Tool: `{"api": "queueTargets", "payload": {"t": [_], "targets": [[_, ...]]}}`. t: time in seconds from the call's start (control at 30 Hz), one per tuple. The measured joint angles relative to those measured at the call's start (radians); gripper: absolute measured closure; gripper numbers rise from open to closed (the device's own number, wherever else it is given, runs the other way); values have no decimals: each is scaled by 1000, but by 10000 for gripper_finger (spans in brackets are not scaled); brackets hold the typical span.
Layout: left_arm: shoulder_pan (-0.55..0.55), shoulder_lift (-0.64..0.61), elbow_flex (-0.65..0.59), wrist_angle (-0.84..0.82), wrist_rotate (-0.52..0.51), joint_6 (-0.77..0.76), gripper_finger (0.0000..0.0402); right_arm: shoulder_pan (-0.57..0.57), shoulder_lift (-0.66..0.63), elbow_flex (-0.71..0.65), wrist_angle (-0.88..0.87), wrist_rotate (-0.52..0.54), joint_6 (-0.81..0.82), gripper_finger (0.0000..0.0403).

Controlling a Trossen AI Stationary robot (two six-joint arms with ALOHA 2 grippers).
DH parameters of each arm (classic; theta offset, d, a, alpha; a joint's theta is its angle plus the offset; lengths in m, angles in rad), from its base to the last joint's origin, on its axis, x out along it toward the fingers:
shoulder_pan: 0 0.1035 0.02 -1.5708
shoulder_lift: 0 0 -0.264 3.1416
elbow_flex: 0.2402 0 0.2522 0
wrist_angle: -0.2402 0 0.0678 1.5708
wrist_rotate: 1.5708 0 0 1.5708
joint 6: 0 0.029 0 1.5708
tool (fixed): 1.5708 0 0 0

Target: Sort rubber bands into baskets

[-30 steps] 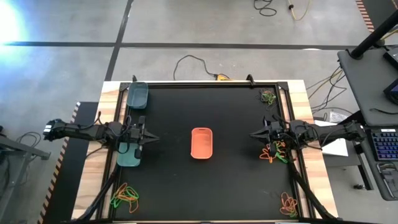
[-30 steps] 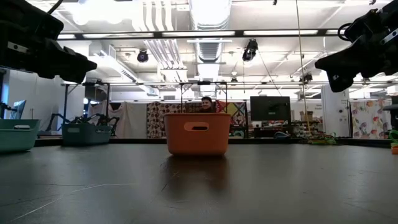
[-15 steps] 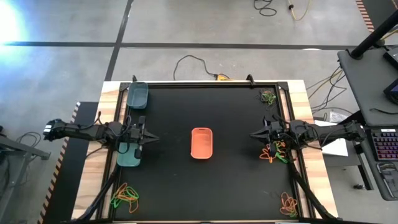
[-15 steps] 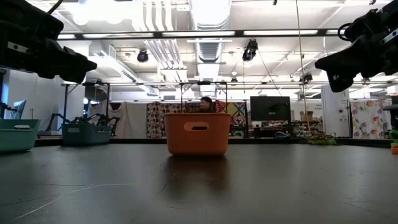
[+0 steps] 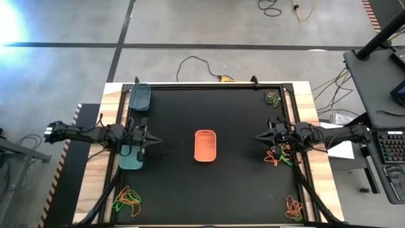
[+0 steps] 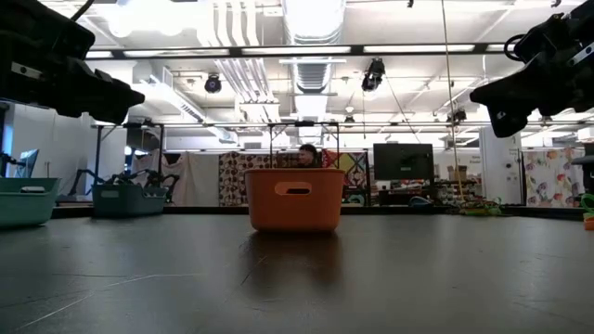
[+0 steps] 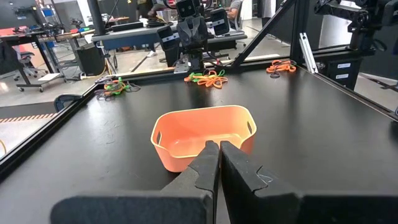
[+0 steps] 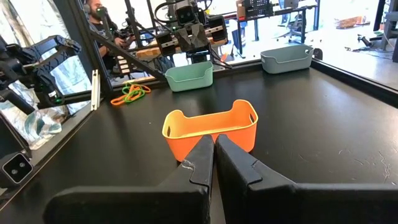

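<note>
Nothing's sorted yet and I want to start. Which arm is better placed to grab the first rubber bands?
Probably the right. Its claw, shut and empty, hovers right beside a pile of rubber bands at the mat's right edge. The left claw, also shut, sits just past the nearer teal basket, farther from its nearest bands.

A robotics lab in a large open industrial hall. Exposed white ducts (image 6: 311,23) and strip lights (image 6: 297,49) run under a high ceiling, above a bare concrete floor (image 5: 63,63) marked with dark tape lines. A black-topped work table (image 5: 240,183) with a wooden border stands in a metal frame, with two dark robot arms mounted at its sides. Loose cables (image 5: 196,63) trail across the floor. A desk with a keyboard (image 5: 392,149) sits alongside. Beyond the table are a monitor (image 6: 403,160), further workbenches (image 7: 134,37) with computers, and a seated person (image 6: 307,156).
</note>
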Motion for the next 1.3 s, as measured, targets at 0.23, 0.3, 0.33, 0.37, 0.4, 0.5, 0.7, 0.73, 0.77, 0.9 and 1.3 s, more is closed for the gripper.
{"api": "queueTargets", "payload": {"t": [0.23,0.3,0.33,0.37,0.4,0.5,0.7,0.73,0.77,0.9,1.3], "targets": [[0,0,0,0,0,0,402,0,0,0,0,0,-1,394],[0,0,0,0,0,0,402,0,0,0,0,0,0,394],[0,0,0,0,0,0,402,0,0,0,0,0,-1,394],[0,0,0,0,0,0,402,0,0,0,0,0,-1,394],[0,0,0,0,0,0,402,0,0,0,0,0,0,394],[0,0,0,0,0,0,402,0,0,0,0,0,-1,394],[0,0,0,0,0,0,402,0,0,0,119,7,21,394],[0,0,0,0,0,0,402,0,4,0,161,28,42,394],[0,0,0,0,0,0,402,0,11,0,205,54,99,394],[0,0,0,0,0,0,402,-3,82,7,281,98,477,394],[0,0,0,0,0,0,402,-5,766,645,-651,56,651,394]]}}
